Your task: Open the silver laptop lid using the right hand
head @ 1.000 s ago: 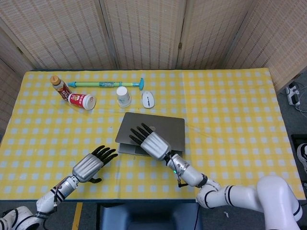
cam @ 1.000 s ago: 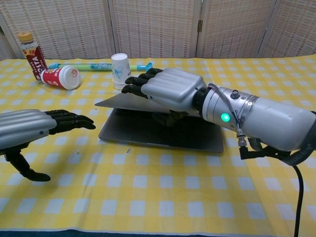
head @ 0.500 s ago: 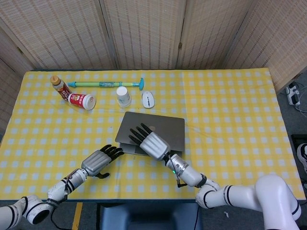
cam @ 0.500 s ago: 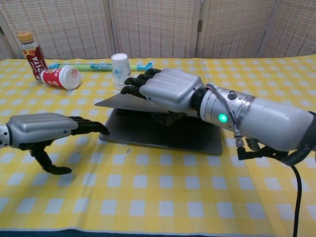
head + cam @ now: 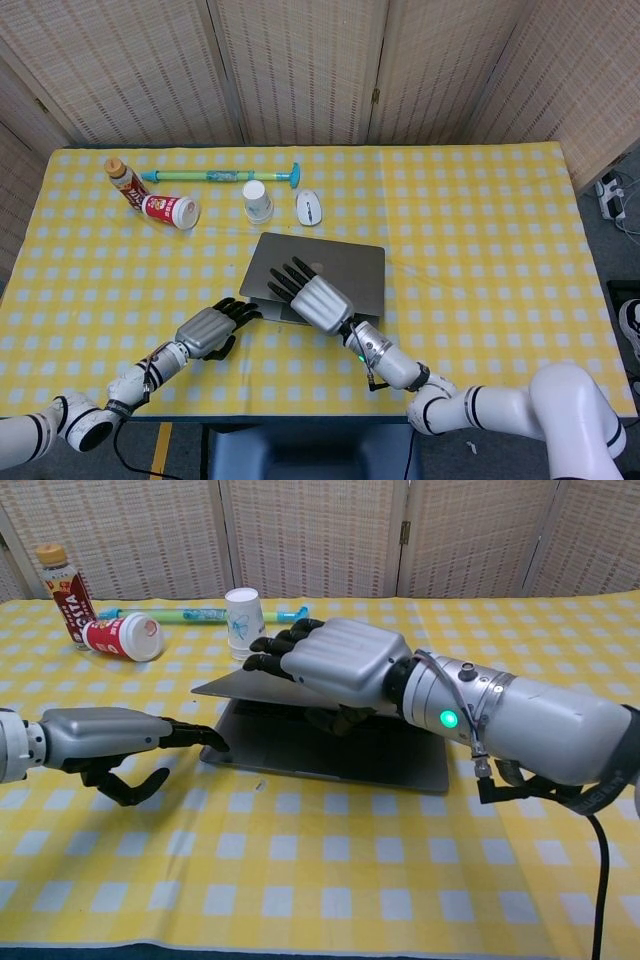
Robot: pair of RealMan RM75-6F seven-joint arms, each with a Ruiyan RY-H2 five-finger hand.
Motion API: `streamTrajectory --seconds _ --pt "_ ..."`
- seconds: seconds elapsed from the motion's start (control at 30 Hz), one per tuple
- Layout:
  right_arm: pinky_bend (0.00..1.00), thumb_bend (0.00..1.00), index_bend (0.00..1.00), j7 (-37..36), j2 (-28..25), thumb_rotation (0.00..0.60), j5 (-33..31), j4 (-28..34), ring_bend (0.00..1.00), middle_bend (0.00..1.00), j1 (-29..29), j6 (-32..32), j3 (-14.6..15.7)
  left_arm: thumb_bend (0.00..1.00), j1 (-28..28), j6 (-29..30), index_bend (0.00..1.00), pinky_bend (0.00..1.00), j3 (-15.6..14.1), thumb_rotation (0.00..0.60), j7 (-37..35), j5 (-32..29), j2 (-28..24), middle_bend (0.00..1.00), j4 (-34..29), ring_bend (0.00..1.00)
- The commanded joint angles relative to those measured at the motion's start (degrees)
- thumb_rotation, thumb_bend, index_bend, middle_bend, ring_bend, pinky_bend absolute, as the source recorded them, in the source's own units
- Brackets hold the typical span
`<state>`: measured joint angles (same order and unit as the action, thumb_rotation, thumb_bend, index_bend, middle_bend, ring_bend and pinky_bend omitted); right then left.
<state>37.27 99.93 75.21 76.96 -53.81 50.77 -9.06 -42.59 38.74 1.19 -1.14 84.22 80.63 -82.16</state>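
The silver laptop (image 5: 345, 265) lies mid-table with its lid (image 5: 228, 686) lifted a little off the base (image 5: 330, 752). My right hand (image 5: 313, 298) (image 5: 338, 660) grips the lid's front edge, with fingers spread on top and the thumb underneath. My left hand (image 5: 210, 329) (image 5: 100, 738) lies low on the cloth to the laptop's left and holds nothing. Its fingers are stretched out, and its fingertips (image 5: 212, 741) reach the base's front left corner.
At the back left stand a brown bottle (image 5: 121, 177) (image 5: 62, 582) and a tipped red cup (image 5: 170, 210) (image 5: 122, 637). A green-blue tube (image 5: 220, 177), an upturned white paper cup (image 5: 257, 201) (image 5: 244, 622) and a white mouse (image 5: 309, 207) lie behind the laptop.
My left hand has come down and moved right until its fingertips reach the laptop base's corner. The right hand and the lid have barely moved.
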Motion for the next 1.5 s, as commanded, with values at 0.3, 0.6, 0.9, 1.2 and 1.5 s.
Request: streamTrajectory --seconds 0.3,0.6,0.9,1.2,1.5 --pt "0.0 0.59 0.0 -0.1 -0.1 0.6 -0.1 -0.3 0.0 0.0 -0.2 0.5 0.1 0.84 -1.4 -1.1 0.0 0.0 -0.6 0.465 1.6 -2.0 1.1 0.05 0.7 0.01" --pt "0.0 0.59 0.0 -0.2 -1.1 0.6 -0.3 0.4 0.0 0.0 -0.1 1.4 -0.4 0.84 -2.0 -1.8 0.0 0.0 -1.2 0.448 3.6 -3.7 1.1 0.06 0.4 0.01" --pt "0.0 0.59 0.0 -0.3 -2.5 0.6 -1.1 1.1 0.0 0.0 -0.1 2.6 -1.6 0.84 -2.4 -2.3 0.0 0.0 -2.0 0.426 4.7 -4.9 0.9 0.07 0.0 0.01" --pt "0.0 0.59 0.0 -1.0 -4.8 0.6 -3.2 1.2 0.0 0.0 -0.5 3.5 -4.3 0.84 -2.8 -2.3 0.0 0.0 -2.4 0.424 4.8 -5.3 1.0 0.07 -0.1 0.01" --pt "0.0 0.59 0.0 -1.1 -6.2 0.6 -6.1 -0.4 0.0 0.0 -1.3 2.9 -6.1 0.84 -3.1 -2.2 0.0 0.0 -2.6 0.413 5.2 -5.4 1.0 0.07 -0.2 0.01"
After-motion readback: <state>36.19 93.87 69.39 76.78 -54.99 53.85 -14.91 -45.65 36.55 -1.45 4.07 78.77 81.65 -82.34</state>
